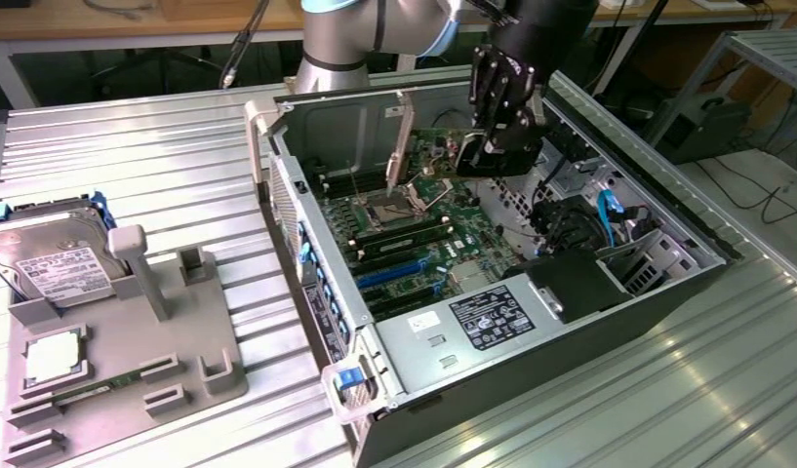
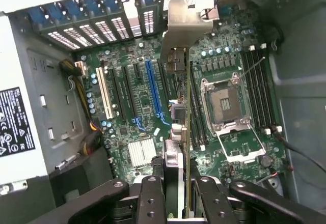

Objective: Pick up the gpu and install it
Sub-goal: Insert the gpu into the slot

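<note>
Ok so the claw [image 1: 492, 156] [image 2: 178, 186] is closed partway, clamped on one end of the gpu [image 1: 397, 136] [image 2: 178, 61]. The card's in hand, hanging edge-down inside the open pc case [image 1: 274, 146].

The bit that matters: the card's long axis runs straight out from the claw toward the rear wall with the slot covers [image 2: 84, 33], silver bracket leading. That's parallel with the expansion slots [image 2: 153, 89]. In the wrist view it sits between the blue one and the cpu socket [image 2: 226, 104]. I'd say it's above the board, not seated.

Tight in there, with cables [image 1: 593, 219] right beside the claw. The case lies on a ribbed metal table [image 1: 151, 146], and a hard drive [image 1: 47, 258] is parked in a grey holder [image 1: 125, 370] on the exterior view's left.
</note>
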Robot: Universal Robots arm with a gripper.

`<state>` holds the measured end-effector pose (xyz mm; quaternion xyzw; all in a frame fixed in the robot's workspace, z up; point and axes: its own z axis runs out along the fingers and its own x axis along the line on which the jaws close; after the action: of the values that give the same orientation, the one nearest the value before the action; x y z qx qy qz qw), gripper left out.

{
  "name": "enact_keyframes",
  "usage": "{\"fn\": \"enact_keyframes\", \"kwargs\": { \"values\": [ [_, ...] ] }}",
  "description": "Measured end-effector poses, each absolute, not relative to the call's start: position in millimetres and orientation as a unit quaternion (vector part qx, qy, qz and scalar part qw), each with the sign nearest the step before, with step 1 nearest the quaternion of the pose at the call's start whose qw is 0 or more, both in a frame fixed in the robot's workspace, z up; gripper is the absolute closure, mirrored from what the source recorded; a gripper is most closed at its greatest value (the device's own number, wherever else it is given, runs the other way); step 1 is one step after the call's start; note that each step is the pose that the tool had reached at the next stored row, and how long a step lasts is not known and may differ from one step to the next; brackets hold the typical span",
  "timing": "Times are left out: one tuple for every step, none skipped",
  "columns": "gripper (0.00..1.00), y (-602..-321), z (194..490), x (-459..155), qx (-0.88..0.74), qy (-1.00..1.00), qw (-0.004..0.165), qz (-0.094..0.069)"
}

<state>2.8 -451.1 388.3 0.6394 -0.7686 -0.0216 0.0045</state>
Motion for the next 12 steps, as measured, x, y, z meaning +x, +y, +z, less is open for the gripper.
{"fn": "enact_keyframes", "kwargs": {
  "values": [
    [0.72,-451,387,3,0.646,-0.763,0.005,-0.021],
    [0.72,-451,386,3,0.651,-0.758,0.005,-0.021],
    [0.72,-451,386,3,0.654,-0.756,0.004,-0.021],
    [0.72,-451,385,3,0.657,-0.754,0.004,-0.021],
    [0.72,-451,384,3,0.660,-0.751,0.003,-0.020],
    [0.72,-451,384,3,0.662,-0.749,0.002,-0.018],
    [0.72,-451,383,3,0.663,-0.748,0.000,-0.017],
    [0.72,-451,382,3,0.664,-0.747,0.000,-0.016],
    [0.72,-451,381,3,0.665,-0.746,-0.001,-0.015],
    [0.72,-451,379,3,0.668,-0.744,-0.001,-0.015],
    [0.72,-451,378,3,0.675,-0.738,-0.001,-0.015],
    [0.72,-451,376,3,0.682,-0.732,0.000,-0.015]
  ]
}}
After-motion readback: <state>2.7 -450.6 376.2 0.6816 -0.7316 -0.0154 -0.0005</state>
